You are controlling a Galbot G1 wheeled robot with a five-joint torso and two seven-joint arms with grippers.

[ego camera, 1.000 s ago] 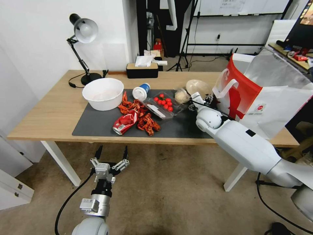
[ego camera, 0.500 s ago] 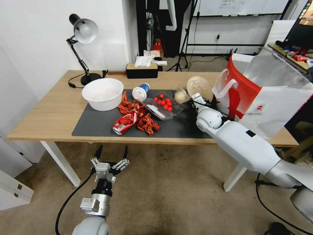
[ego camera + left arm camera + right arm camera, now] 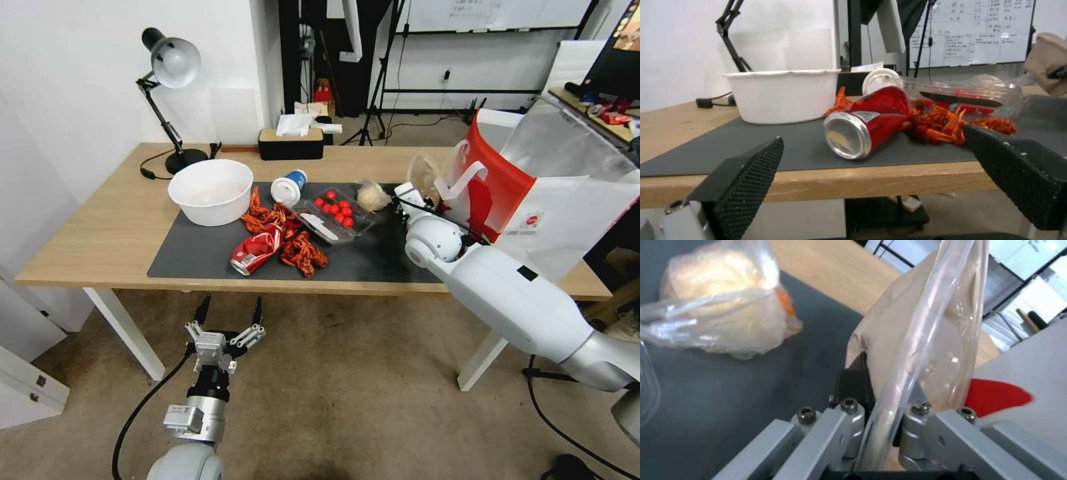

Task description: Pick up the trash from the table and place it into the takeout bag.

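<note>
My right gripper [image 3: 419,197] pinches the bowl [image 3: 425,175] by its rim, tipped up beside the bag [image 3: 533,180] at the table's [image 3: 100,227] right end. It could slip out. My left gripper [image 3: 225,319] is held open in front of the front edge.

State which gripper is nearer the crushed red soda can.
Left. The left gripper is held open in front of the table's front edge, facing the crushed red soda can; the right gripper grips a bowl near the takeout bag.

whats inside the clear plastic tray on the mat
The clear tray holds a cluster of red cherry tomatoes and a white strip-shaped piece. What lies beneath the tomatoes cannot be seen.
</note>
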